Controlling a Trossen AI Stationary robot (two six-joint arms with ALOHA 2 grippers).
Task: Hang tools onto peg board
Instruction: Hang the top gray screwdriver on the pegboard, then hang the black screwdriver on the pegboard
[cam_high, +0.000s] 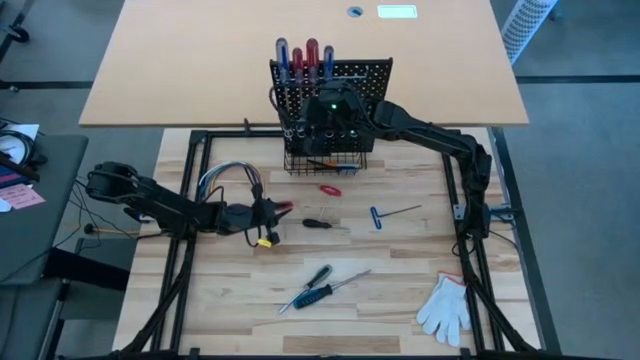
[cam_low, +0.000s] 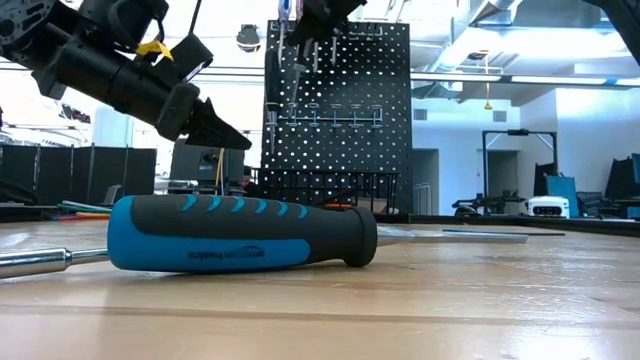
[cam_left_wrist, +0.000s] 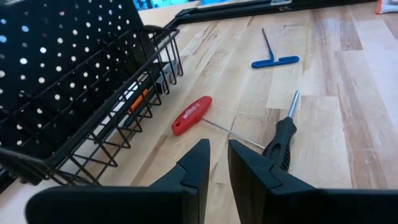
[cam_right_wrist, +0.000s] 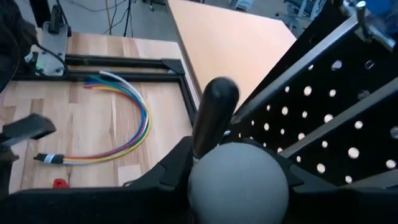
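Basket (cam_high: 322, 160) holds tools | left jaws empty, slightly parted; right jaws around grey-handled tool (cam_right_wrist: 213, 118)

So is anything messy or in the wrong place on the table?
Yes. Several tools lie loose on the wood, not on the peg board: a small red screwdriver, a black one, a blue T-handle key and a blue-handled screwdriver. A white glove sits near the corner.

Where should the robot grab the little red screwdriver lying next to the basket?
Best by its fat red handle, coming from above. The red screwdriver lies flat on the table, and its thin shaft would likely slip. The handle is clear of the basket, leaving room for both fingers. The left gripper is already close.
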